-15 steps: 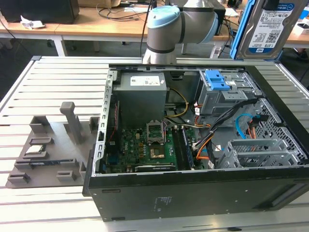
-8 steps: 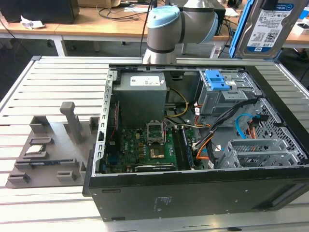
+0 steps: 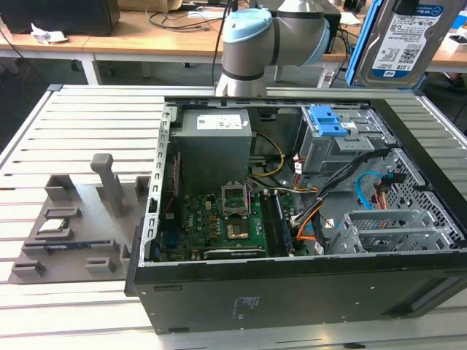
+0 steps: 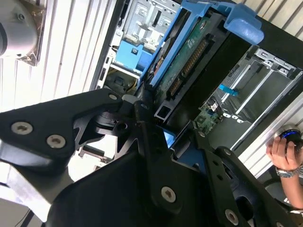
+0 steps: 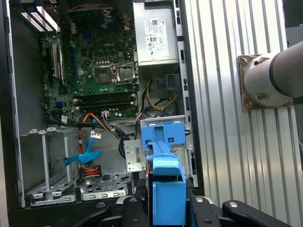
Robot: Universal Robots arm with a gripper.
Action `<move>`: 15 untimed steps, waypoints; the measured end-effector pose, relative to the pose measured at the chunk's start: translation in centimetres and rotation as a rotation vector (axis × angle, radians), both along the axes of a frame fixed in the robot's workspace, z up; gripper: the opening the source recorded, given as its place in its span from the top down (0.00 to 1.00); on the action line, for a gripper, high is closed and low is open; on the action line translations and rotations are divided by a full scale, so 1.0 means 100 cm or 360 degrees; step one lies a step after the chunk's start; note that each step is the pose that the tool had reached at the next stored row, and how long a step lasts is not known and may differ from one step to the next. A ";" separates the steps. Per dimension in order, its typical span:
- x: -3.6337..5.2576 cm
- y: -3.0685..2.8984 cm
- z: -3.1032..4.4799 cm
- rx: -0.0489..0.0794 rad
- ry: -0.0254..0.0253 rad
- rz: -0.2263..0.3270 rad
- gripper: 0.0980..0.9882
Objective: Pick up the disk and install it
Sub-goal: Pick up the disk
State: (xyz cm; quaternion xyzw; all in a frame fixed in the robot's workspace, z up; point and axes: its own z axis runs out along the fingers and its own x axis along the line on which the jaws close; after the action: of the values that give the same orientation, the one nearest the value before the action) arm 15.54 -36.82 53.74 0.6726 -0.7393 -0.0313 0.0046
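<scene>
Going by the exterior view's left first: the grey fixture (image 3: 73, 233) sits on the table with the little chip (image 3: 53, 225) in it, well apart from the job in hand.

Next over is the open case (image 3: 292, 299), with the board (image 3: 219, 219) on the floor of it and the PSU (image 3: 215, 142) behind. Right of those is the bay (image 3: 328, 149) with its blue latch (image 3: 327, 120), and a tangle of cables (image 3: 365, 193) just beside it.

The disk (image 3: 405, 36) is up in the air at the exterior view's right, above the case's back corner and touching nothing in there. In the second wrist view the gripper (image 4: 168, 123) is clamped on the disk in its blue bracket, one black finger on each side. Looks like a firm pinch on the drive body, not on the frame.

My take on doing this bit well:
- It reads as the carry-and-line-up stage, with the disk tilted relative to the bay, so I'd square the bracket to the bay rails before going in.
- Those cables look close enough to snag.
- Go gently. A plastic bracket could flex or the disk slip in the pinch if it gets pushed in crooked.
</scene>
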 end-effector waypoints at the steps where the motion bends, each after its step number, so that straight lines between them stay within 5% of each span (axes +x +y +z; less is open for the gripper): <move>1: -0.0001 -0.0007 0.0000 -0.0001 0.00000 0.0000 0.70; 15: -0.0060 -0.0242 -0.0005 -0.0003 0.00000 0.0000 0.70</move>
State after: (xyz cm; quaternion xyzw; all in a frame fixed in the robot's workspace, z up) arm 14.94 -39.23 53.68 0.6727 -0.7393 -0.0307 0.0051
